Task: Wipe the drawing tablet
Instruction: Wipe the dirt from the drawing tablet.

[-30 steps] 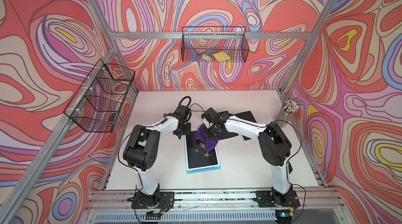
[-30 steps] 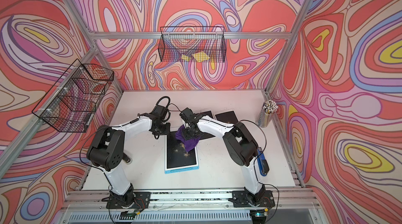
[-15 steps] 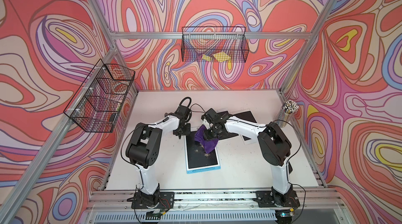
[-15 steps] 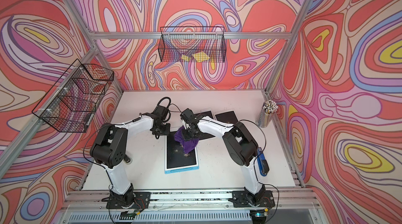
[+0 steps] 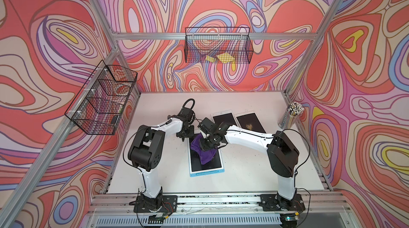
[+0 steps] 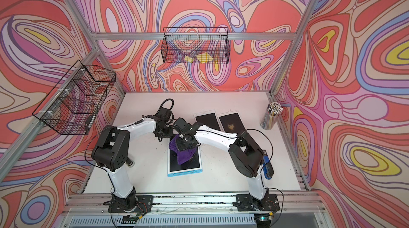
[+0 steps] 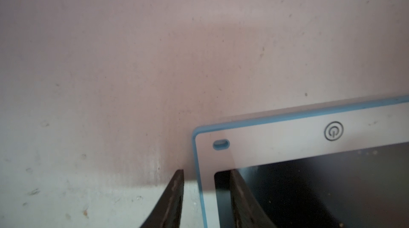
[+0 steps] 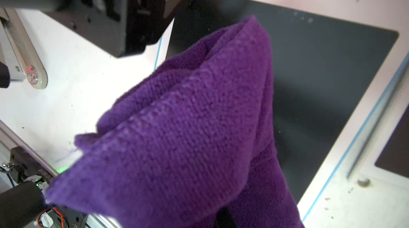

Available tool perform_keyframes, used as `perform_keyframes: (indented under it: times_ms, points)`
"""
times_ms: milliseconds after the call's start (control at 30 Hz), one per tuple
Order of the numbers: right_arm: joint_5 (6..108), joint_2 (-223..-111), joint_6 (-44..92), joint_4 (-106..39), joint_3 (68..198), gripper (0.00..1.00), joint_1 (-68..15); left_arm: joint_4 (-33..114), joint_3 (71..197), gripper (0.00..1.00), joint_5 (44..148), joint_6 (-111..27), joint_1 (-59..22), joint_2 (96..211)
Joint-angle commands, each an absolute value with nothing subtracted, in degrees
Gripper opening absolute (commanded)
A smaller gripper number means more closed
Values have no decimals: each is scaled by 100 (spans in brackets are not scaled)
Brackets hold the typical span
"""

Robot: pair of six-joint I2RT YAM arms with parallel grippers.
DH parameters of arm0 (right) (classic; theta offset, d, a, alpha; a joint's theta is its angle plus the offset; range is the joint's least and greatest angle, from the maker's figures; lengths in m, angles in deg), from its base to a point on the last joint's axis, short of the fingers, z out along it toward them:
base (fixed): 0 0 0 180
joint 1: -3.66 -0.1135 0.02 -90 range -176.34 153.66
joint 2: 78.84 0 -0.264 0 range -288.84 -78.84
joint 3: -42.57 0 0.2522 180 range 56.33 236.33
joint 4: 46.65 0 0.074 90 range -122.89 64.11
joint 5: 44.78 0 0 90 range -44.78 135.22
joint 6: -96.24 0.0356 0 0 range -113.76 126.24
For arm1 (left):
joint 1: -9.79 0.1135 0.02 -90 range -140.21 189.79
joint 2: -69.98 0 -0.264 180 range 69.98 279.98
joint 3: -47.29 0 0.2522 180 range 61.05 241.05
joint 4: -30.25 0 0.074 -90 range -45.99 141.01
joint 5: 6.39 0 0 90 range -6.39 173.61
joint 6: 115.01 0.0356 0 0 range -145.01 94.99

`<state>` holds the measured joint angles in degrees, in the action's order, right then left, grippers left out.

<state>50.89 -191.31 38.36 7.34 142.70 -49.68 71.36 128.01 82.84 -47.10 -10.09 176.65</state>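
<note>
Blue-rimmed drawing tablet (image 5: 200, 167) flat near the table (image 5: 243, 171) middle, right gripper (image 5: 207, 146) clamped on a purple cloth (image 5: 204, 156) draped over the screen's back half, left gripper (image 7: 205, 176) parted, fingers (image 7: 174, 200) straddling the tablet's left rim by its back corner.

Swirling coral and lilac patterns cover the walls (image 5: 66, 27) around a white table (image 5: 243, 182). Black wire baskets (image 5: 218, 47) hang from an aluminium frame (image 5: 155, 36).

My cloth (image 8: 188, 127) is deep purple with a fine ribbed weave. The drawing tablet (image 5: 195, 162) beneath it shows a black screen, white bezel and pale blue rim. At two o'clock from it, a black-screened tablet (image 5: 251, 122) bears a yellowish speckle. Walls (image 5: 221, 5) swirl coral, lilac, blue and yellow.
</note>
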Motion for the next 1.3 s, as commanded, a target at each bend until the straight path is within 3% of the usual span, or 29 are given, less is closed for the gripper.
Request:
perform_keyframes:
  times_ms: [0,167,433,700,1267]
  points:
    - [4426,-19419,4609,1037,14582,0,-5276,7188,12597,38,8090,-4671,-1008,17734]
    - [3885,-19851,5379,1472,15140,0,-5597,7117,12547,39,8226,-4701,-1008,17602]
    - [3934,-20069,6030,1132,15158,0,-5637,7064,12505,39,8302,-4719,-1006,17597]
    - [3340,-20502,6329,1682,15133,0,-5620,7047,12477,39,8331,-4725,-1007,17538]
    - [2833,-19591,7082,1953,13801,0,-5514,7046,12498,36,8383,-4706,-1001,17523]
